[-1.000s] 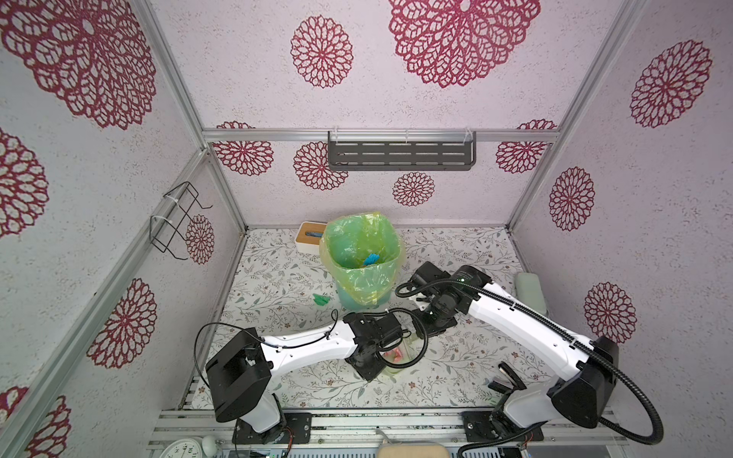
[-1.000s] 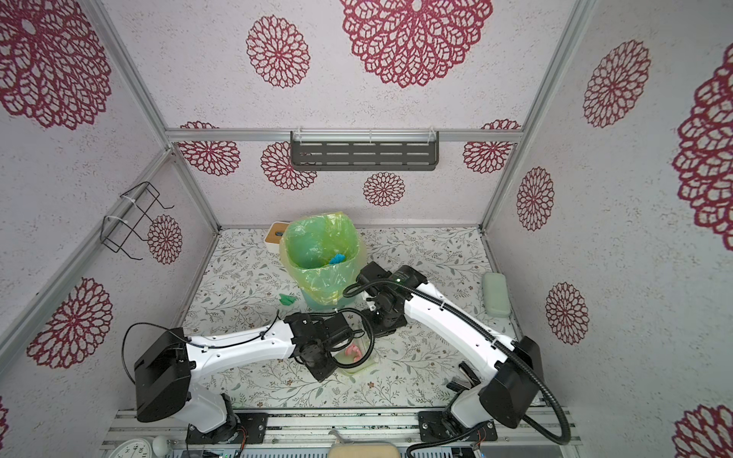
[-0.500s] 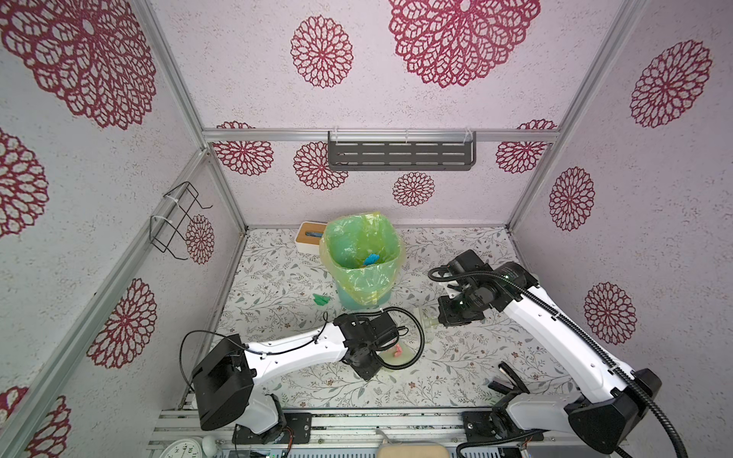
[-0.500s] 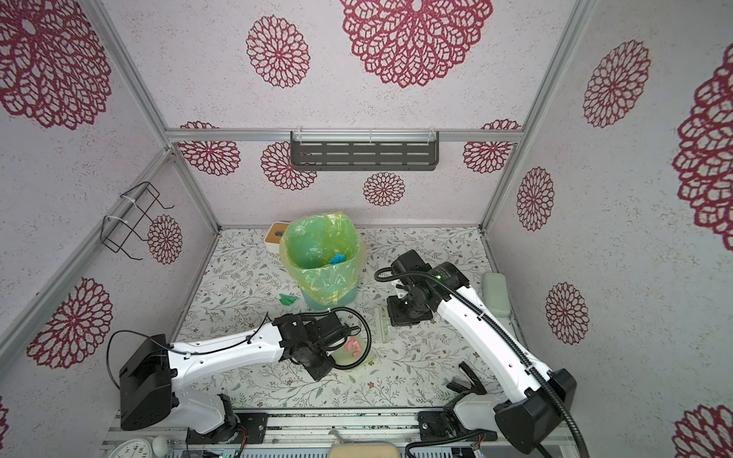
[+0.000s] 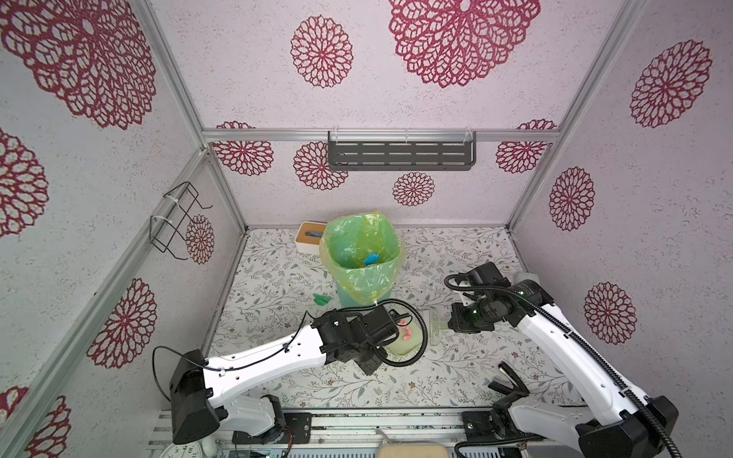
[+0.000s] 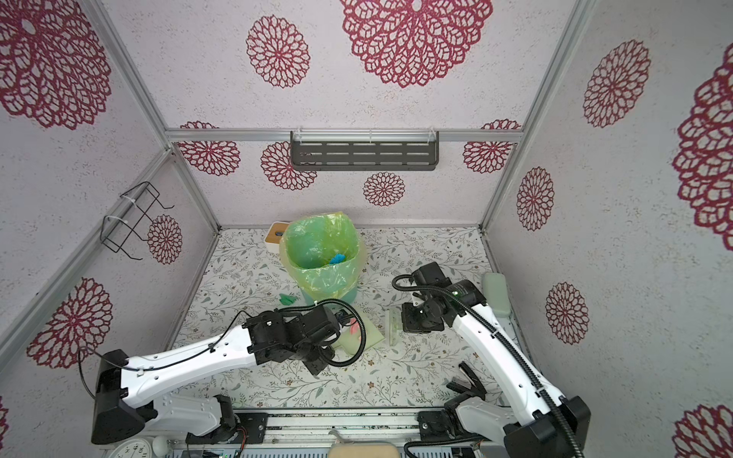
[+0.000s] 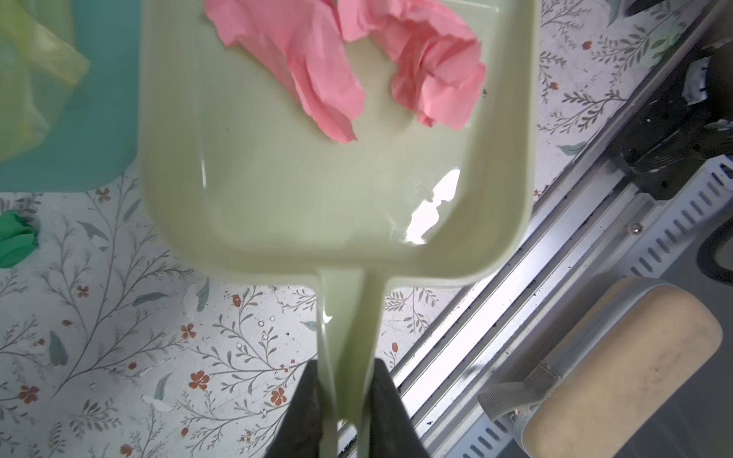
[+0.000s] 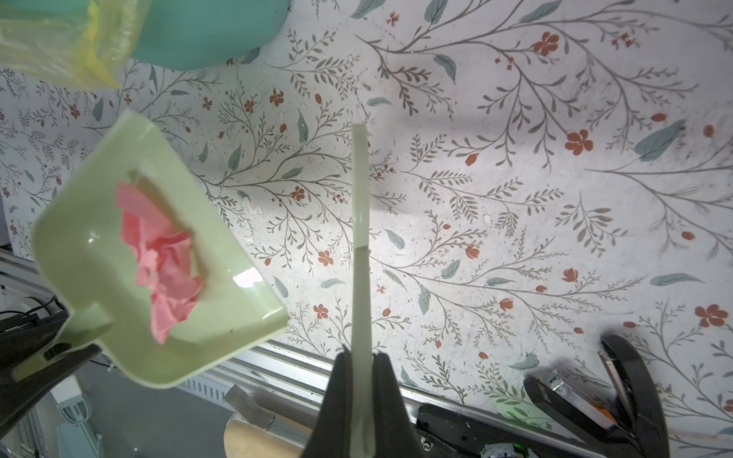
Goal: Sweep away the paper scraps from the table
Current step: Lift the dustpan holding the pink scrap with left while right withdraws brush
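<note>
- Paper scraps (image 7: 349, 67), pink and crumpled, sit loose in a pale green dustpan (image 7: 297, 190). The left gripper (image 7: 345, 370) has its jaws nearly closed on the pan's thin handle.
- The dustpan appears to be held above the table (image 5: 277, 277), just on the robot's side of the bin (image 5: 380, 277) and short of its rim.
- The right gripper (image 8: 360, 355) has its jaws pinched fully onto the flat handle of a pale sweeper (image 8: 360, 190). It holds the tool near the bin, off to the bin's right.
- A green scrap (image 5: 321, 299) lies on the table just beside the bin's foot, on its left. A blue scrap (image 5: 371, 259) rests inside the bin's liner.
- The pink pieces look feather-light and soft, and would likely slide or flutter off the smooth plastic if the pan tips too soon.
- The handle looks like the right place to hold, not the paper itself, with the pan kept level until its lip is over the bin.
</note>
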